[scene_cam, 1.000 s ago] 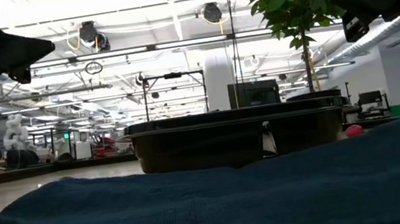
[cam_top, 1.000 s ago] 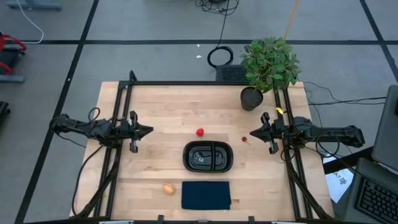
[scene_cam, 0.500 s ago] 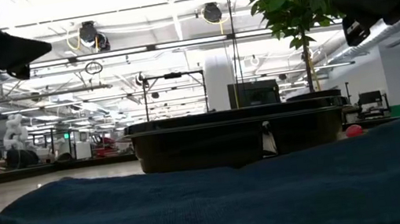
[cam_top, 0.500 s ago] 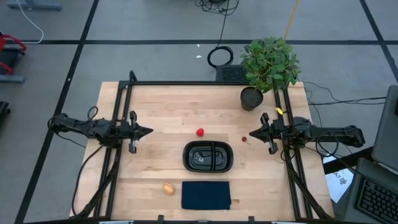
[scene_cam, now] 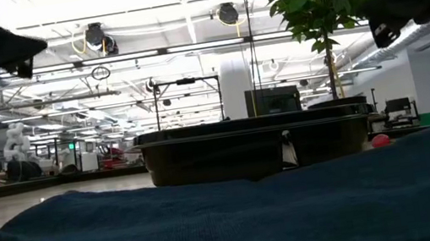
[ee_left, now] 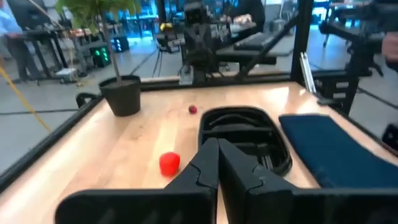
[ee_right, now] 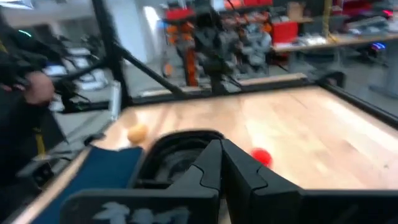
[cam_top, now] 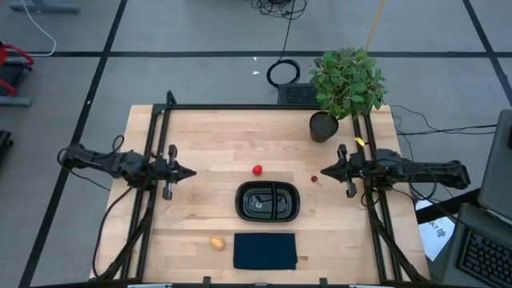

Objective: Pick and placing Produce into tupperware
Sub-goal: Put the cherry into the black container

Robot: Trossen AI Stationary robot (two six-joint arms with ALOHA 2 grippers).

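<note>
Produce lies loose around the empty tupperware (cam_top: 268, 201): red ball (cam_top: 258, 170) just beyond it, tiny dark red one (cam_top: 314, 179) beside, tan-orange ball (cam_top: 216, 242) near the blue cloth (cam_top: 265, 250). We should open the left gripper (cam_top: 189, 171) and right gripper (cam_top: 324, 171), both pinched closed and empty, before descending squarely.

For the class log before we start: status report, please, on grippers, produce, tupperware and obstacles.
Left gripper and right gripper shut, empty, at table sides. Tupperware holds no produce; red ball, tan-orange ball, tiny dark red piece on table. Nothing in the way.
</note>
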